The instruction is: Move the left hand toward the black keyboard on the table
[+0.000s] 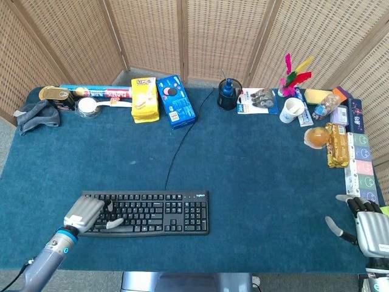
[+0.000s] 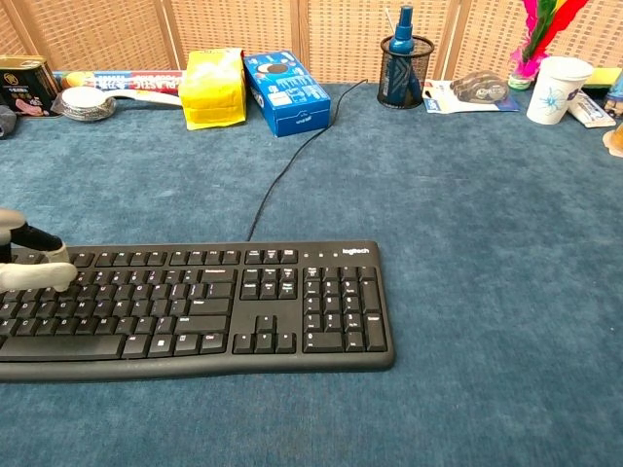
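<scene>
The black keyboard (image 1: 146, 213) lies flat near the table's front edge, left of centre, its cable running back toward the far side; the chest view shows the keyboard (image 2: 195, 306) wide across the lower left. My left hand (image 1: 89, 213) hovers over the keyboard's left end, fingers spread and holding nothing; only its fingertips (image 2: 34, 272) show at the left edge of the chest view, over the leftmost keys. Whether they touch the keys I cannot tell. My right hand (image 1: 368, 228) sits at the front right corner, fingers apart and empty.
Along the far edge stand a yellow packet (image 1: 144, 99), a blue box (image 1: 175, 101), a black mesh pen cup (image 1: 229, 94), a white paper cup (image 1: 292, 109) and a grey cloth (image 1: 37, 115). Snack boxes (image 1: 355, 152) line the right edge.
</scene>
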Available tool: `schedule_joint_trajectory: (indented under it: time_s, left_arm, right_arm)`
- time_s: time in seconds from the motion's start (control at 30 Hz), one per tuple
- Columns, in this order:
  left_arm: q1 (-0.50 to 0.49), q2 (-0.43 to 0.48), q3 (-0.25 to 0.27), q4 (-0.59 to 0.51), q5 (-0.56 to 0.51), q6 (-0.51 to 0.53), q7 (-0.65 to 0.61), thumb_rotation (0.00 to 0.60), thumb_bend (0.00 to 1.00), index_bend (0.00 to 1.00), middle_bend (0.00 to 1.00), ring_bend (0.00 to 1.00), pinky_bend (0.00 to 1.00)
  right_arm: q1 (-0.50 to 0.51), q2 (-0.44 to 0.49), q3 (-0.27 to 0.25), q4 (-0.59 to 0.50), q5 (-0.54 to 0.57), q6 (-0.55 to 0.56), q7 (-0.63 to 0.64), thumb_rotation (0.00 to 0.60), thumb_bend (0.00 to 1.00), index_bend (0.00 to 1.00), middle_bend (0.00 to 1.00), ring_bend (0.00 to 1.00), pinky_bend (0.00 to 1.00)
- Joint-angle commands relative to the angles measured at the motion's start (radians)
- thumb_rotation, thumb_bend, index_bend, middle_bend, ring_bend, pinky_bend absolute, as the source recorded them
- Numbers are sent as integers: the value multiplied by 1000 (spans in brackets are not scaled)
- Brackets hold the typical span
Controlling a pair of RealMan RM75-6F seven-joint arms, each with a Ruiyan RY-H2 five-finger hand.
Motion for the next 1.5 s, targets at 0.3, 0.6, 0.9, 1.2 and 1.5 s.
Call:
schedule_joint_trajectory:
  time_s: [0.3, 0.6, 0.9, 1.2, 1.5]
  left_arm:
    - [-30, -30, 13, 12, -23, 14, 11, 0, 77, 384, 1000, 1000, 1000]
    - [-35, -26, 32, 1, -26, 42, 9, 0, 77, 384, 1000, 1000, 1000]
    - [17, 55, 19, -77, 119, 192, -63, 0, 78, 384, 1000, 1000, 986]
    - [136, 164, 57, -133, 277, 371, -191, 0, 77, 384, 739, 675, 633]
    - [288, 233, 108, -108, 392, 565, -325, 0, 77, 383, 564, 486, 462]
  right_arm:
    - [-7, 5, 0, -2, 5, 3, -1, 0, 305, 284, 316, 296, 267]
    - [-13, 8, -2, 1, 2, 10, 6, 0, 305, 284, 316, 296, 266]
    - [-14, 14, -1, -9, -8, 18, 4, 0, 304, 284, 316, 296, 264]
    - [0, 7, 6, -12, -22, 15, 3, 0, 305, 284, 314, 274, 250]
    - [26, -6, 9, -23, -40, -6, -16, 0, 304, 284, 311, 266, 245]
